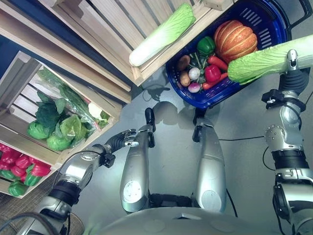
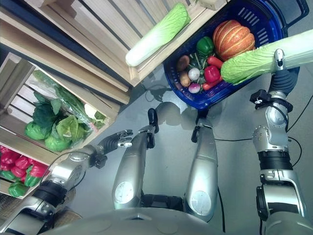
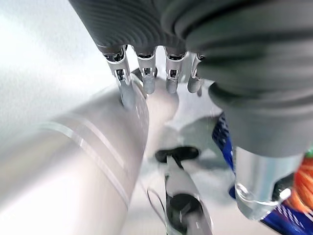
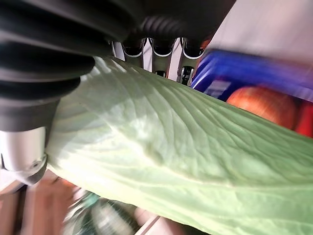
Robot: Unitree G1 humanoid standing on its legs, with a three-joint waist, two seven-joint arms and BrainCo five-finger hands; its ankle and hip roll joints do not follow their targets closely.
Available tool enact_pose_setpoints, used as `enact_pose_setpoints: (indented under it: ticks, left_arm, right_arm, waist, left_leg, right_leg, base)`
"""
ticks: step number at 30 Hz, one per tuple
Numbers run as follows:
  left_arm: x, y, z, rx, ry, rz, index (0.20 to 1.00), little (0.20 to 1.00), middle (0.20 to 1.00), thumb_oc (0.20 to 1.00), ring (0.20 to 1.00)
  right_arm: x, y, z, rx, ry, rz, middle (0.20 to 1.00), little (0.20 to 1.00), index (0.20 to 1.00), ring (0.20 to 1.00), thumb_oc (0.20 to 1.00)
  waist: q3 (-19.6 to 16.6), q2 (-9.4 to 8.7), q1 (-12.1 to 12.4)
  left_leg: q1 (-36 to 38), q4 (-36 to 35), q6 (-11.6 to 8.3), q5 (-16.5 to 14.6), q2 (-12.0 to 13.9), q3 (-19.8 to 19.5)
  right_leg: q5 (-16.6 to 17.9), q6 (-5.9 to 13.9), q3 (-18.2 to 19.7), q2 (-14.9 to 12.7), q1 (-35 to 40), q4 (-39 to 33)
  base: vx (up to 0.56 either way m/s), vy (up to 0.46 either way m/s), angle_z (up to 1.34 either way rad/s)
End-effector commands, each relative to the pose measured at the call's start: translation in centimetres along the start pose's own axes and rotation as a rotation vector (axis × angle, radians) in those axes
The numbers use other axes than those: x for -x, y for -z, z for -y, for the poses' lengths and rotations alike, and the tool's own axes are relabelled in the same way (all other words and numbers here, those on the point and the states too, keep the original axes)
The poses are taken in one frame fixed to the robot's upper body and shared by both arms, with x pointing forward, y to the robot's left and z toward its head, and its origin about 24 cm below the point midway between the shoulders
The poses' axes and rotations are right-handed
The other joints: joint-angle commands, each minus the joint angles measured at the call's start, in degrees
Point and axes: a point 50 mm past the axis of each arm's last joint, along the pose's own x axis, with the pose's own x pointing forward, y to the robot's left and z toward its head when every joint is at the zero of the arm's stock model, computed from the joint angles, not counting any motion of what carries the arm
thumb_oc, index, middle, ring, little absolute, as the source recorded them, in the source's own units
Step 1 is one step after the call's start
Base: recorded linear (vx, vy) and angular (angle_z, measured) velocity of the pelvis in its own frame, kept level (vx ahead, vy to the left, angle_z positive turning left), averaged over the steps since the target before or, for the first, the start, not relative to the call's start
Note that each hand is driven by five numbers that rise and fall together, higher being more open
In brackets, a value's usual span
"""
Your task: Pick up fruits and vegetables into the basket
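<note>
Your right hand [image 4: 146,46] has its fingers [image 4: 164,51] curled round a long napa cabbage [image 1: 269,59], which hangs crosswise over the near rim of the blue basket [image 1: 274,29], its leafy end above the red pepper [image 1: 212,73] and its pale end jutting out past the rim. The basket already holds a pumpkin [image 1: 235,39] and small vegetables, so space looks tight: turn the cabbage to lie along the basket before lowering, and let go only once it rests inside. Your left hand [image 1: 123,140] hangs low and empty, fingers relaxed. Another cabbage [image 1: 164,33] waits on the wooden crate [image 1: 98,24].
</note>
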Motion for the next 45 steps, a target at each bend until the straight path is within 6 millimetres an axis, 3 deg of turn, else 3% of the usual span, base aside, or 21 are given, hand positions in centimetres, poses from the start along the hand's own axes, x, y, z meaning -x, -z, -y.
enact_pose_setpoints:
  ticks: [1,7,14,17,25,26,27,32,38,42,45]
  left_arm:
    - [0.1,5.3,4.5,-0.001,0.105,-0.118,1.0,1.0,1.0,1.0,1.0]
    - [-0.5,4.4,5.5,-0.092,0.109,-0.031,1.0,1.0,1.0,1.0,1.0]
    - [-0.7,4.1,6.9,-0.118,0.139,0.015,1.0,1.0,1.0,1.0,1.0]
    - [-0.8,3.8,7.1,-0.133,0.146,0.038,1.0,1.0,1.0,1.0,1.0]
    - [-1.1,3.6,7.1,-0.169,0.115,0.075,1.0,1.0,1.0,1.0,1.0]
    - [-1.3,3.3,6.9,-0.187,0.081,0.098,1.0,1.0,1.0,1.0,1.0]
    - [-1.4,2.9,6.8,-0.205,0.046,0.13,1.0,1.0,1.0,1.0,1.0]
    - [-1.8,0.4,5.9,-0.198,-0.077,0.253,1.0,1.0,1.0,1.0,1.0]
    - [-0.8,-4.3,4.6,-0.136,-0.187,0.483,1.0,1.0,1.0,1.0,1.0]
    - [0.4,-6.1,4.1,-0.086,-0.188,0.603,1.0,1.0,1.0,1.0,1.0]
    - [2.0,-8.0,3.6,-0.057,-0.192,0.737,1.0,1.0,1.0,1.0,1.0]
  right_arm:
    - [-2.3,-3.2,-0.1,0.094,0.013,0.057,0.2,0.2,0.2,0.2,0.2]
    - [-5.0,-3.7,-1.2,0.203,0.049,-0.048,0.2,0.2,0.2,0.2,0.2]
    - [-6.3,-4.0,-2.5,0.197,-0.042,-0.112,0.2,0.2,0.2,0.2,0.2]
    - [-6.3,-3.5,-2.8,0.188,-0.076,-0.147,0.2,0.2,0.2,0.2,0.2]
    - [-5.4,0.4,-2.0,-0.044,-0.079,-0.401,0.2,0.2,0.2,0.2,0.2]
    - [-4.9,1.7,-1.7,-0.067,-0.039,-0.47,0.639,0.639,0.639,0.639,0.639]
    - [-4.7,2.3,-1.5,-0.072,-0.006,-0.505,1.0,1.0,1.0,1.0,1.0]
    - [-3.8,3.7,-1.0,-0.054,0.075,-0.513,1.0,1.0,1.0,1.0,1.0]
    - [-2.4,4.0,-1.6,0.108,0.099,-0.341,1.0,1.0,1.0,1.0,1.0]
    - [0.5,5.2,-1.3,0.137,0.06,-0.239,1.0,1.0,1.0,1.0,1.0]
    - [5.1,6.8,-1.1,0.159,-0.012,-0.155,1.0,1.0,1.0,1.0,1.0]
  waist:
    - [-2.3,3.99,0.7]
    - [-2.3,6.71,3.7]
    - [-2.3,9.01,5.7]
    - [-2.3,9.26,6.1]
    - [-2.3,8.88,6.9]
    - [-2.3,8.67,7.1]
    - [-2.3,8.51,7.1]
    - [-2.3,7.5,6.8]
    - [-2.3,5.75,5.0]
    - [-2.3,4.13,2.7]
    - [-2.3,2.2,-0.5]
  left_leg:
    - [-5.6,0.7,4.03,-1.1,-2.5,2.8]
    - [-10.2,1.9,4.39,-0.7,-3.0,1.9]
    - [-14.9,4.1,4.82,-0.9,-3.7,0.4]
    - [-16.6,5.0,5.12,-1.1,-3.9,-0.1]
    - [-19.9,7.0,5.78,-1.6,-4.1,-1.3]
    - [-19.9,7.0,5.87,-1.7,-4.2,-1.4]
    - [-19.9,7.0,5.91,-1.6,-4.0,-1.4]
    - [-17.8,6.0,5.8,-1.6,-3.8,-1.5]
    - [-11.5,1.8,5.19,-0.6,-3.7,-0.5]
    - [-7.3,-0.6,4.76,-0.3,-3.6,0.4]
    - [-2.9,-2.9,4.6,-0.1,-3.3,1.3]
  right_leg:
    - [-8.4,2.59,-2.9,0.9,-1.2,6.1]
    - [-10.0,1.84,-3.2,-0.4,-7.1,10.9]
    - [-11.8,1.07,-2.2,-1.5,-12.8,15.7]
    - [-12.0,0.9,-2.0,-1.7,-14.6,16.9]
    - [-12.4,0.83,-1.5,-1.6,-17.6,19.2]
    - [-12.2,0.9,-1.6,-1.3,-17.4,18.9]
    - [-12.1,0.88,-1.6,-1.2,-17.3,18.7]
    - [-11.5,1.15,-2.1,-0.5,-14.8,17.2]
    - [-9.4,1.66,-3.0,0.7,-8.4,11.2]
    - [-8.0,1.96,-2.8,1.8,-4.2,7.6]
    - [-7.1,2.46,-1.8,3.3,0.2,4.3]
  base:
    - [0.0,-0.072,0.1]
    - [0.0,-0.041,0.13]
    - [0.02,0.006,0.17]
    - [0.02,-0.003,0.11]
    - [0.01,-0.027,0.06]
    - [-0.01,-0.065,0.06]
    - [-0.01,-0.065,0.04]
    - [-0.01,-0.038,0.0]
    - [-0.03,-0.002,-0.05]
    - [-0.01,0.042,-0.06]
    - [0.01,0.086,-0.1]
